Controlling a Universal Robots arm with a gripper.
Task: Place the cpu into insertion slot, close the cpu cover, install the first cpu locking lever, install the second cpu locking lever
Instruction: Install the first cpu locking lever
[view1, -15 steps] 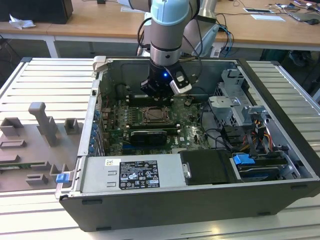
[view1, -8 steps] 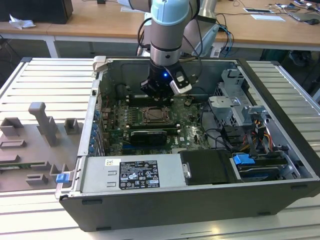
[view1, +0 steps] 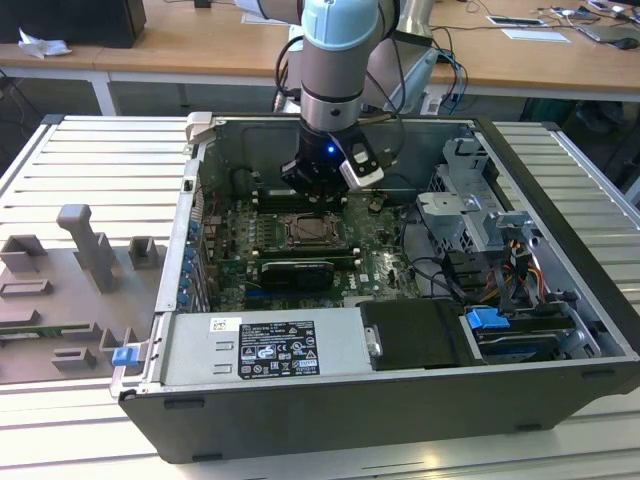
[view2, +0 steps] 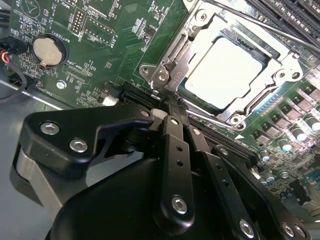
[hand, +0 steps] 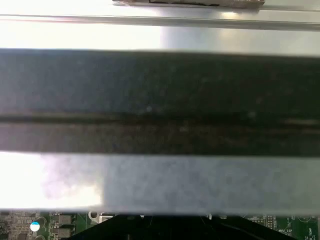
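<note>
Though the cpu (view2: 227, 72) sits in the insertion slot (view2: 250, 42) under the lowered cpu cover (view2: 174, 57), the gripper (view2: 170, 111) hovers at one corner of that cover, fingers (view2: 172, 137) closed together, the cpu just beyond their tips.

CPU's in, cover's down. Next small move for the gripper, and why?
Likely ease the gripper down onto the lever end at the cpu cover's nearest corner. The cpu is seated, the cover lies closed over it, and the shut tips sit right by that lever.
</note>
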